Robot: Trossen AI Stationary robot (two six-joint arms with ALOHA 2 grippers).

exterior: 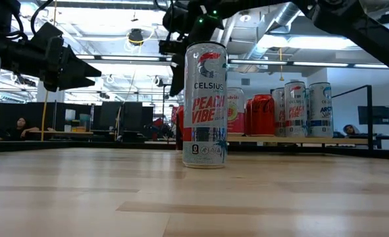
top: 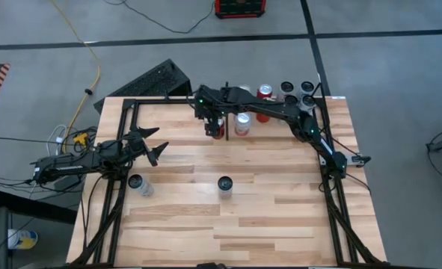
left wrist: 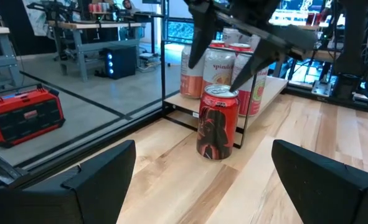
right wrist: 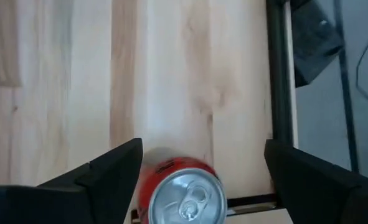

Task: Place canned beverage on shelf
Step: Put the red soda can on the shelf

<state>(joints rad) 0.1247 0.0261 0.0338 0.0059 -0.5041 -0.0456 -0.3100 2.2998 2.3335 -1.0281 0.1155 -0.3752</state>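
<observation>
Nearest the low camera stands one tall Celsius can (exterior: 205, 105), with a second loose can (top: 139, 184) off beside the waiting left gripper (top: 150, 147), whose claw hangs wide and empty. Farther back the red can (left wrist: 218, 122) stands upright just before the shelf (left wrist: 277, 84) edge; the right gripper (right wrist: 202, 163) spreads wide above it, gripping nothing. Rigid, smooth and probably heavy if full, it is best gripped mid-body; roughly six more cans crowd the shelf.

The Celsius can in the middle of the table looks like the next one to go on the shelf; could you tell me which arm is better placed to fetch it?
Probably the left. Its open gripper waits empty off to the side, while the right gripper stands open over the red can at the shelf.
</observation>
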